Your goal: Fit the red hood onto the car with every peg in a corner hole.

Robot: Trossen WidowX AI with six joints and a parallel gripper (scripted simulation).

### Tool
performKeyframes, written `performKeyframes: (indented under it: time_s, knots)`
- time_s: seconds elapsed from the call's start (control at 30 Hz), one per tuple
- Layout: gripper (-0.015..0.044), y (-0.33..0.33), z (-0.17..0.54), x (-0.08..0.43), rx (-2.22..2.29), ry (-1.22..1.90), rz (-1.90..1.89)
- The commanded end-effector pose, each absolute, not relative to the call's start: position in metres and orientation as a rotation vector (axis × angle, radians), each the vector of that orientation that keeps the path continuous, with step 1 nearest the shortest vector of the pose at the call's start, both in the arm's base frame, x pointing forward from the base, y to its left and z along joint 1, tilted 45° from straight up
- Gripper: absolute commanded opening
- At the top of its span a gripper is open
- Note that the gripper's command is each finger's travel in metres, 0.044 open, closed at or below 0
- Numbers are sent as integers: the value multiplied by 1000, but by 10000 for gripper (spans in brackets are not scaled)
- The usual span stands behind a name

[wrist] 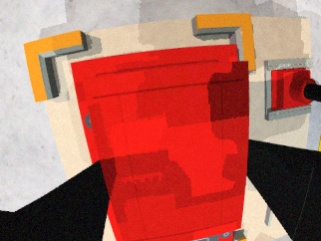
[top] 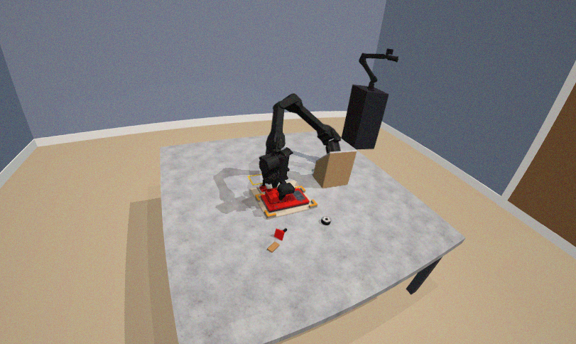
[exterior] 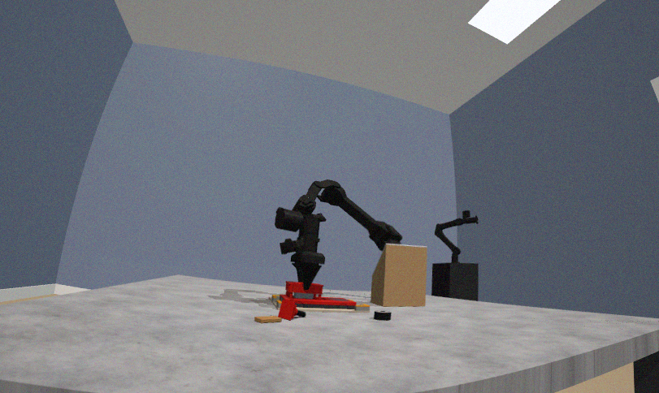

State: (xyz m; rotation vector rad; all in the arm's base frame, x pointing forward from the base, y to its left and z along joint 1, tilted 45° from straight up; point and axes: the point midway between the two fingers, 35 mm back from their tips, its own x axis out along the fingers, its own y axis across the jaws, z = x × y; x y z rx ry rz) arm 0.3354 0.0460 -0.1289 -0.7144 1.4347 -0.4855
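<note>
The red hood (top: 273, 195) (exterior: 292, 286) (wrist: 150, 139) is over the engine on the red chassis (top: 288, 206) (exterior: 339, 303). My gripper (top: 273, 190) (exterior: 306, 287) (wrist: 173, 157) is shut on the hood, with one finger on each side. The chassis sits in the cream jig (top: 292, 210) (wrist: 135, 42) between its orange corners. In the exterior view, grey shows beneath the raised roof, and the hood's ends reach down close to the deck. The pegs and corner holes are hidden; I cannot tell whether every peg is in its hole or whether the hood is flat.
A red part with a black tip (top: 279, 234) (exterior: 287, 310), a small tan block (top: 273, 246) (exterior: 267, 319) and a black wheel (top: 326, 220) (exterior: 382, 315) lie in front of the jig. A tall tan box (top: 339, 169) (exterior: 405, 276) stands right. Another red part (wrist: 286, 90) sits beside the chassis.
</note>
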Motion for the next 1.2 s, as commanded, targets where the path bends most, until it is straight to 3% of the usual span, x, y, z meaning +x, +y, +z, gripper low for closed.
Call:
performKeyframes:
  time_s: [0.0, 1.17]
  knots:
    - [0, 46, -129, 335, -717, 1437, -483]
    - [0, 43, -132, 334, -717, 1437, -483]
